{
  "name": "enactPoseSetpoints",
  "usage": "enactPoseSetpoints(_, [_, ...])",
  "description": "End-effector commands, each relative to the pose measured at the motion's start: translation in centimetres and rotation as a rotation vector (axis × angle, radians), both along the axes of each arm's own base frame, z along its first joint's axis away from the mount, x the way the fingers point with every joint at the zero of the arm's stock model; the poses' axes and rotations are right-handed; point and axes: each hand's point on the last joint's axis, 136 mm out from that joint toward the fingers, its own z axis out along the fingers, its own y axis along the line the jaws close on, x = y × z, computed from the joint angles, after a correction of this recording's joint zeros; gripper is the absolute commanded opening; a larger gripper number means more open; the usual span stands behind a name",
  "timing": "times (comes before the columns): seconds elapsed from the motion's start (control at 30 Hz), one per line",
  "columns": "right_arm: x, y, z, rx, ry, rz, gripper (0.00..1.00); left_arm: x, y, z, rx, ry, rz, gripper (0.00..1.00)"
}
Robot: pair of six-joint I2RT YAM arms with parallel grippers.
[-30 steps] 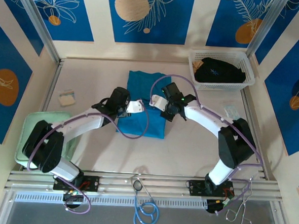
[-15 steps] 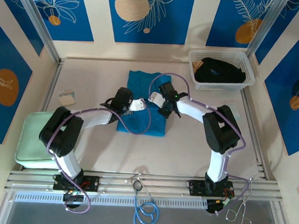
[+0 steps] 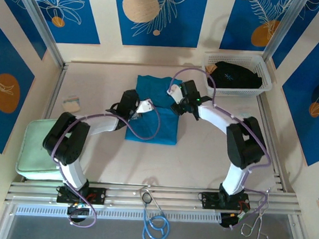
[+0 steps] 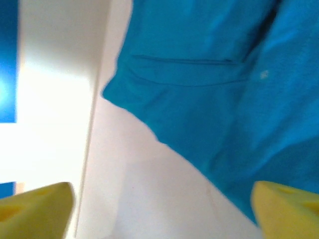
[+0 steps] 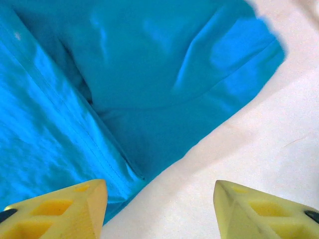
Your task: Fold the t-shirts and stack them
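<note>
The teal-blue t-shirt (image 3: 151,124) lies partly folded in the middle of the table. My left gripper (image 3: 131,100) hovers at its left edge, open, with only bare table between the yellow fingers (image 4: 35,209). In the left wrist view the teal-blue t-shirt (image 4: 214,74) shows a sleeve hem. My right gripper (image 3: 180,93) is open at the shirt's upper right edge. In the right wrist view it (image 5: 159,214) holds nothing, and the teal-blue t-shirt (image 5: 124,74) shows a folded corner. The black t-shirt (image 3: 235,75) lies bunched in the basket.
The white mesh basket (image 3: 263,69) stands at the back right. A pale green bin (image 3: 36,136) sits at the near left, partly under the left arm. A small beige object (image 3: 71,104) lies at the left. Metal rails run along the table's sides.
My right gripper has moved toward the back. The left gripper has shifted slightly toward the back.
</note>
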Motion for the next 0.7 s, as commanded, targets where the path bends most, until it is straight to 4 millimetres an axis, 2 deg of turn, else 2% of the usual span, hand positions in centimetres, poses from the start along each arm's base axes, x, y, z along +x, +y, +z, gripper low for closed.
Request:
enactPoseSetpoints(0.0, [-1.9, 1.4, 5.8, 0.147, -0.108, 0.086, 0.59, -0.2, 0.2, 6.4, -0.111, -0.13, -0.023, 1.0])
enactPoseSetpoints(0.1, [-5.5, 1.7, 8.4, 0.218, -0.116, 0.189, 0.59, -2.9, -0.7, 8.5, -0.138, -0.136, -0.166, 1.0])
enactPoseSetpoints(0.17, [-8.7, 1.9, 8.8, 0.203, -0.104, 0.288, 0.59, -6.7, -1.8, 8.2, -0.113, -0.064, -0.35, 1.0])
enactPoseSetpoints(0.27, [-13.0, 1.9, 7.1, 0.106, -0.055, 0.42, 0.59, -12.2, -2.3, 6.1, -0.033, 0.074, -0.568, 1.0])
enactPoseSetpoints(0.3, [-14.2, 1.8, 6.3, 0.074, -0.034, 0.459, 0.59, -13.3, -2.0, 5.3, -0.004, 0.114, -0.593, 1.0])
enactPoseSetpoints(0.43, [-19.3, 1.6, 2.3, -0.035, 0.123, 0.624, 0.61, -17.3, 1.0, -0.7, 0.252, 0.313, -0.666, 0.96])
enactPoseSetpoints(0.5, [-20.4, 1.6, 0.7, -0.073, 0.186, 0.655, 0.61, -18.4, 2.0, -2.9, 0.333, 0.336, -0.699, 0.96])
enactPoseSetpoints(0.57, [-20.8, 1.9, -1.0, -0.107, 0.244, 0.68, 0.61, -18.5, 2.0, -3.7, 0.329, 0.343, -0.7, 0.96])
enactPoseSetpoints(0.67, [-20.4, 2.4, -3.3, -0.147, 0.309, 0.69, 0.61, -19.1, 1.9, -4.9, 0.347, 0.387, -0.718, 0.95])
